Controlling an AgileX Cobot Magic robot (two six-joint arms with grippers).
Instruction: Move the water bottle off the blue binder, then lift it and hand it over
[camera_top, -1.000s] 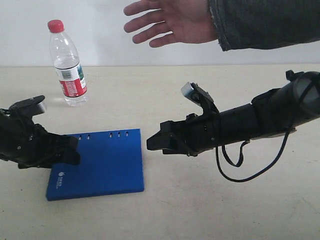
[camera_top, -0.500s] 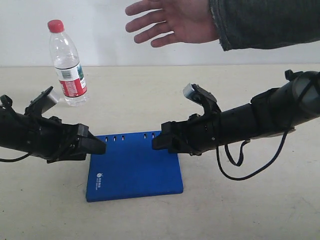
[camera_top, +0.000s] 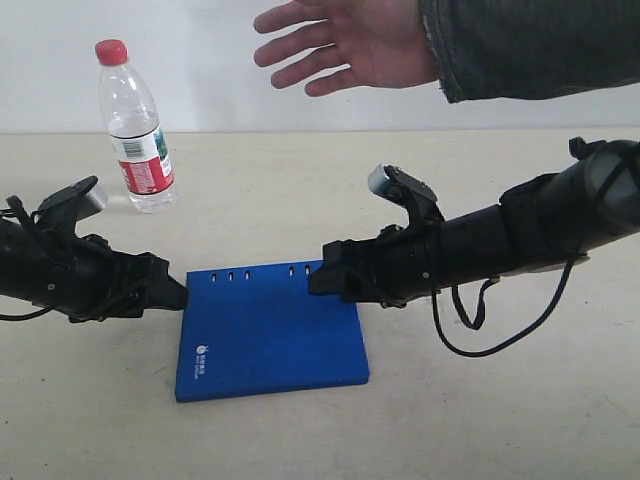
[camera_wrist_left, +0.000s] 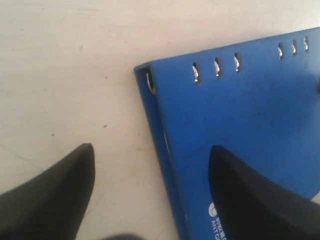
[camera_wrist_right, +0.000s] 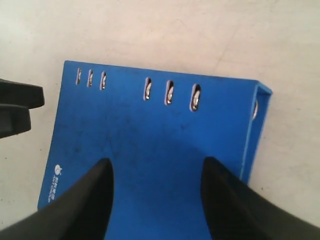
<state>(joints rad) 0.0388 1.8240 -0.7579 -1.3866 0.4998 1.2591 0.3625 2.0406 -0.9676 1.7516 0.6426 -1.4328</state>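
blue binder (camera_top: 270, 330) one, water bottle (camera_top: 136, 130) one; left gripper (camera_top: 176, 293), right gripper (camera_top: 318, 283) both spread, empty.

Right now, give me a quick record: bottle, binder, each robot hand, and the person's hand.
bottle: upright on the table, capped, off the binder, untouched
binder: flat on the table between both robot hands
left hand: open, straddling a binder edge near a corner
right hand: open, both fingers over the binder
person's hand: open, raised beyond the table
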